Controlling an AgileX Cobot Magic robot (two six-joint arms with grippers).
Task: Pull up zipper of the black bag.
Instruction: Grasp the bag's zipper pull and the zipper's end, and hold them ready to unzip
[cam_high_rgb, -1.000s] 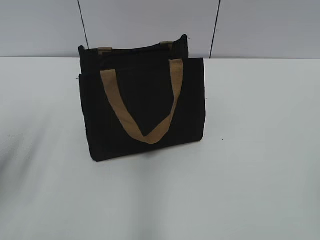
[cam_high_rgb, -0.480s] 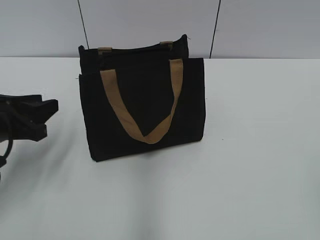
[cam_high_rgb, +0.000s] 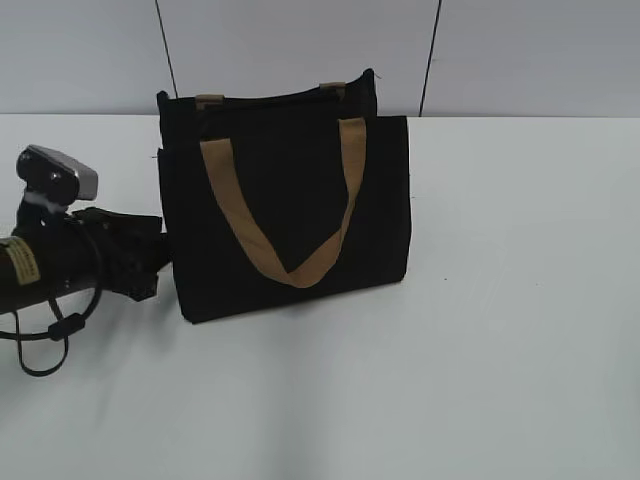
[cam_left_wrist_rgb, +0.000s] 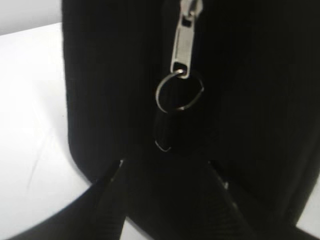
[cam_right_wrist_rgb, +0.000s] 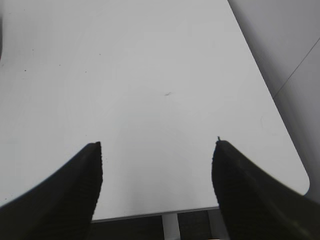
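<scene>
Now we approach the boxy black fabric bag; our left fingers spread open below its silvery metal zipper pull, which needs pinching next.

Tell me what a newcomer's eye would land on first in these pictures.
The black bag stands upright mid-table, a tan handle drooping in a V across its front. The left gripper sits at the bag's left side, where its wrist view shows the silvery zipper pull with a ring.
</scene>
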